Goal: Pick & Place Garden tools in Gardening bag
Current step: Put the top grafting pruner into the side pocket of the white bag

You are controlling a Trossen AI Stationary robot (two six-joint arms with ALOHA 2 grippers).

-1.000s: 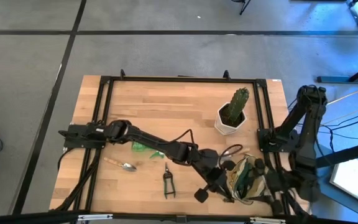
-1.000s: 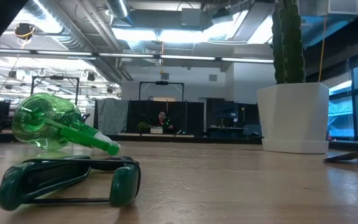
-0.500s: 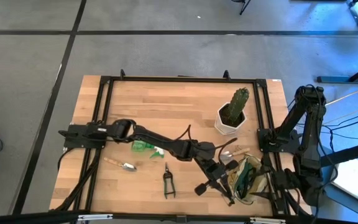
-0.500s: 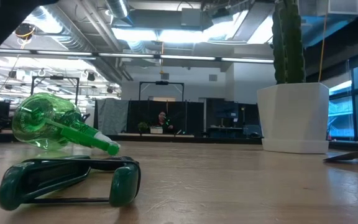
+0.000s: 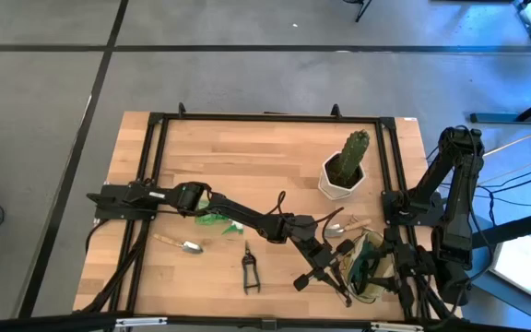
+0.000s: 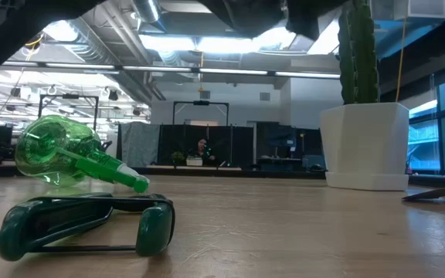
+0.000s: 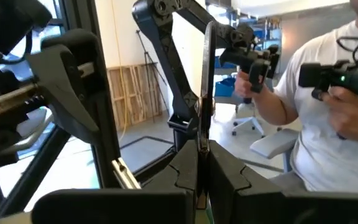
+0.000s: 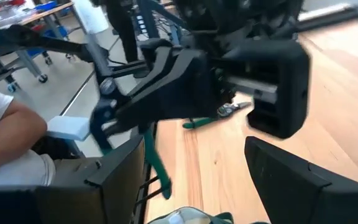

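The left gripper (image 5: 324,261) is held high by the gardening bag (image 5: 367,267), clamped on one pruning shears (image 7: 205,93); right gripper (image 5: 396,267) open beside the bag; one trowel (image 5: 181,244), one more shears (image 5: 248,267) lie on the table (image 5: 247,157)

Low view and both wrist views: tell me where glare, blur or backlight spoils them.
Low view: bright ceiling lights wash out the top; the translucent green spray bottle and green-handled pruning shears stay sharp. Left wrist view: window light glares behind the black frame at the left. Right wrist view: the other arm's dark claw housing is smeared with blur.
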